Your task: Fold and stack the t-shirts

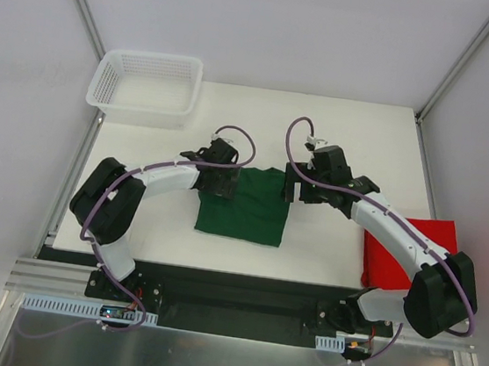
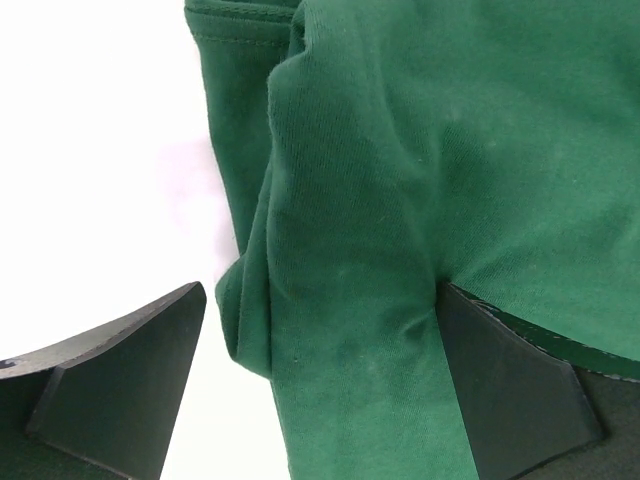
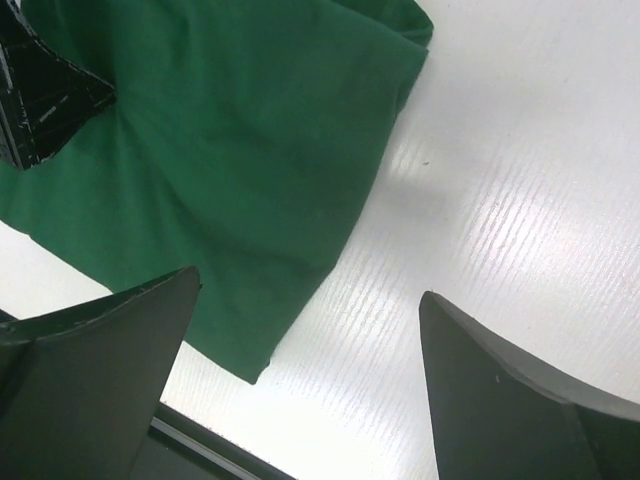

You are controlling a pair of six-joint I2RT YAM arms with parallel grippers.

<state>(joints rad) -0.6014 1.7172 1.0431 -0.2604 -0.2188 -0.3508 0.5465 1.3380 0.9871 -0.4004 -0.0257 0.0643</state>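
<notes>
Centre frame, the green t-shirt (image 1: 246, 208) has the left gripper (image 1: 218, 185) over its upper-left corner and the right gripper (image 1: 299, 191) at its upper-right, both spread wide.

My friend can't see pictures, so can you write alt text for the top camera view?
A folded green t-shirt lies in the middle of the table, with the left gripper and the right gripper open at its far corners. A red t-shirt lies near the right edge, and a white basket sits at the far left corner.
</notes>
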